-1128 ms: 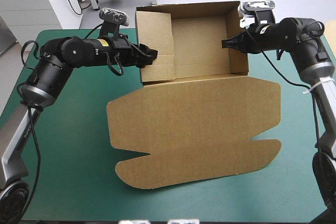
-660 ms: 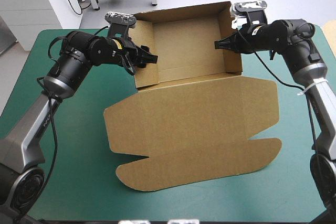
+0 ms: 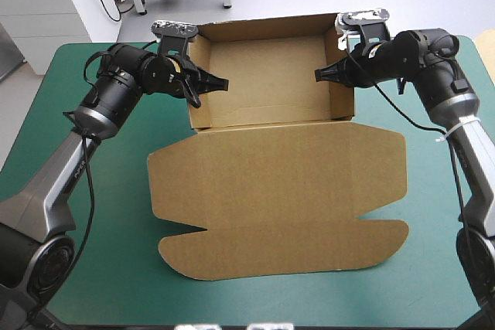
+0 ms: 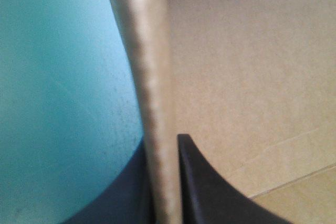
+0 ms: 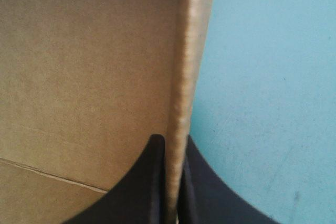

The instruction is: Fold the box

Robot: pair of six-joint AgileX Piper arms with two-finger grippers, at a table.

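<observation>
My left gripper (image 3: 220, 83) and right gripper (image 3: 320, 75) each clamped a side wall of the box (image 3: 271, 183); I judged the board light and stiff, best held there.

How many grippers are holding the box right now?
2: the left gripper shut on the left wall of the box, the right gripper shut on its right wall.

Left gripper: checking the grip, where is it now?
High view: the left gripper clamps the left wall of the box, opposite the right gripper.

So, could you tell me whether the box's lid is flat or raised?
Flat: the lid lies spread on the teal-green cover; the tray's walls stand raised.
</observation>
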